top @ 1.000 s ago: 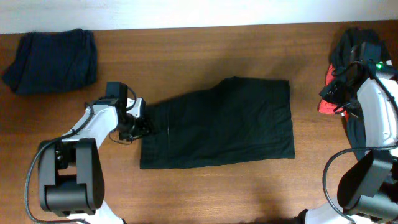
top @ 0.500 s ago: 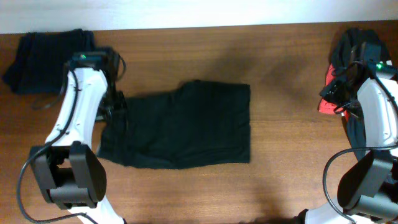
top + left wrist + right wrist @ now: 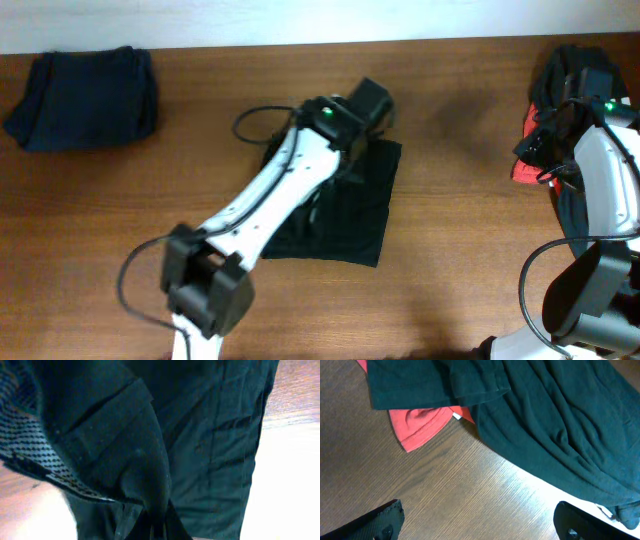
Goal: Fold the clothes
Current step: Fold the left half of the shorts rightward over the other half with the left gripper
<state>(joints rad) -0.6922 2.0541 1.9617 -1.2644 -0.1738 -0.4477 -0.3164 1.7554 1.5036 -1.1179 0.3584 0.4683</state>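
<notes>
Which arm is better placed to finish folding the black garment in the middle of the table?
Left. The left gripper is over the black garment, with fabric bunched in its grip. The right gripper hangs open over the clothes pile, well away from that garment.

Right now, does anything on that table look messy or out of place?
Yes: at the right edge, black clothes lie in a crumpled heap with a red garment poking out beneath. The black garment mid-table is only half folded.
</notes>
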